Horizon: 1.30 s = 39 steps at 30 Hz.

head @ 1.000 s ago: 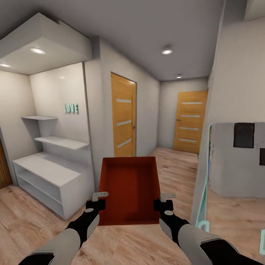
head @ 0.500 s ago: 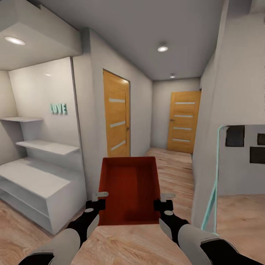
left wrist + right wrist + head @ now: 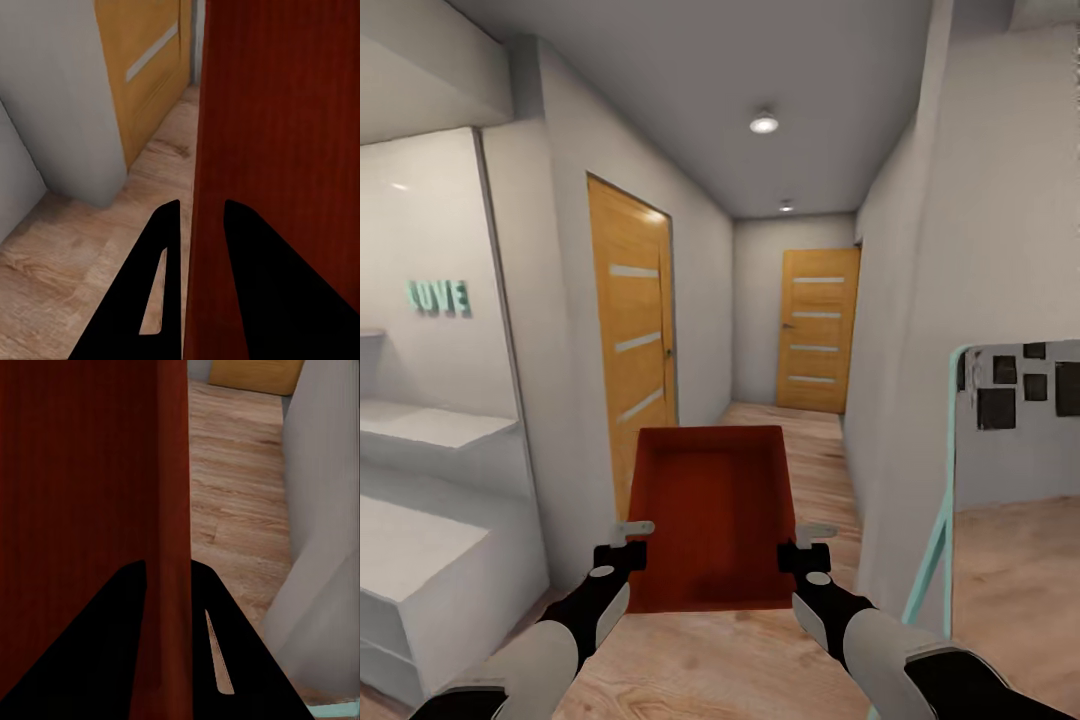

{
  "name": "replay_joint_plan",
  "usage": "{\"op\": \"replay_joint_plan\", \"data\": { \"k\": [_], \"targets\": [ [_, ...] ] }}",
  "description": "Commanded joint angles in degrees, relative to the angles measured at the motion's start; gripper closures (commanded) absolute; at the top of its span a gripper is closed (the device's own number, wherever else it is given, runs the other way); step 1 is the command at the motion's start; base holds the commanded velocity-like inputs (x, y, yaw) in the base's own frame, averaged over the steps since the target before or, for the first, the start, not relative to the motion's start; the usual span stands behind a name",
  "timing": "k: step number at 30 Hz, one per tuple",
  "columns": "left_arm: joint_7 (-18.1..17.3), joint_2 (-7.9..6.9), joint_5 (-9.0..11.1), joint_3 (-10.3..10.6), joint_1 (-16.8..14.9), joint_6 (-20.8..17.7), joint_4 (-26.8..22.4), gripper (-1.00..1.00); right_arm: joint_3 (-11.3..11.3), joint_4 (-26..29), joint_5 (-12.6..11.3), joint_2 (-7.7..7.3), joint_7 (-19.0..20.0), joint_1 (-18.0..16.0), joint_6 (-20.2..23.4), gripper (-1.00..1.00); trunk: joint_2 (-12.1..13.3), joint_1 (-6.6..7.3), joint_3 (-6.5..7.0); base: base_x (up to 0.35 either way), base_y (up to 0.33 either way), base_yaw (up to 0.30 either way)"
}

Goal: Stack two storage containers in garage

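I carry one orange-red storage container (image 3: pixel 710 515) level in front of me, open top up, empty inside. My left gripper (image 3: pixel 632 545) is shut on its left wall and my right gripper (image 3: pixel 797 548) is shut on its right wall. In the left wrist view the container's wall (image 3: pixel 277 150) runs between the two dark fingers (image 3: pixel 161 277). The right wrist view has the red wall (image 3: pixel 90 472) pinched the same way between its fingers (image 3: pixel 217 645). Below the container lies light wood-plank floor (image 3: pixel 800 460), in a hallway.
An orange-wood door with glass slats (image 3: pixel 632 345) stands close on the left, another (image 3: pixel 817 330) at the corridor's far end. A white shelf unit (image 3: pixel 420 520) and a "LOVE" sign (image 3: pixel 438 297) are at the left. A teal-framed mirror (image 3: pixel 1000 500) leans at the right wall.
The view has swung to the right and advanced: shelf unit and doors slid left, and the corridor's end door now sits nearer the middle. Container and both grippers hold the same pose.
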<state>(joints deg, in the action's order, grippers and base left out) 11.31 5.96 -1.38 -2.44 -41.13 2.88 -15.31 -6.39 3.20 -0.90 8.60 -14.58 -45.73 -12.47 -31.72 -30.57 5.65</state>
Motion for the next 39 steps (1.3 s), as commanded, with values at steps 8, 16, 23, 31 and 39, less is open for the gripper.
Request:
{"op": "replay_joint_plan", "data": {
  "k": [8,16,23,31,39],
  "targets": [
    [0.64,-2.27,-0.11,-1.25,0.0,0.2,0.19,1.0,1.12,0.14,0.2,-0.05,-0.53,-0.07,-0.43,1.0,-0.02,-0.05,-0.01,0.33,0.147,-0.282],
    [0.64,-2.27,-0.11,-1.25,0.0,0.2,0.19,1.0,1.12,0.14,0.2,-0.05,-0.53,-0.07,-0.43,1.0,-0.02,-0.05,-0.01,0.33,0.147,-0.282],
    [0.64,-2.27,-0.11,-1.25,0.0,0.2,0.19,1.0,1.12,0.14,0.21,-0.07,-0.53,-0.07,-0.41,1.0,-0.02,-0.05,-0.01,0.33,0.147,-0.112],
    [0.64,-2.27,-0.18,-1.25,0.0,0.2,0.25,1.0,1.12,0.14,0.26,-0.07,-0.53,-0.07,-0.44,1.0,-0.02,-0.05,-0.01,0.33,0.131,0.0],
    [0.64,-2.27,-0.2,-1.25,0.0,0.27,0.28,1.0,1.12,0.14,0.28,-0.07,-0.53,-0.07,-0.45,1.0,-0.02,-0.05,-0.01,0.33,0.107,0.0]
  ]
}}
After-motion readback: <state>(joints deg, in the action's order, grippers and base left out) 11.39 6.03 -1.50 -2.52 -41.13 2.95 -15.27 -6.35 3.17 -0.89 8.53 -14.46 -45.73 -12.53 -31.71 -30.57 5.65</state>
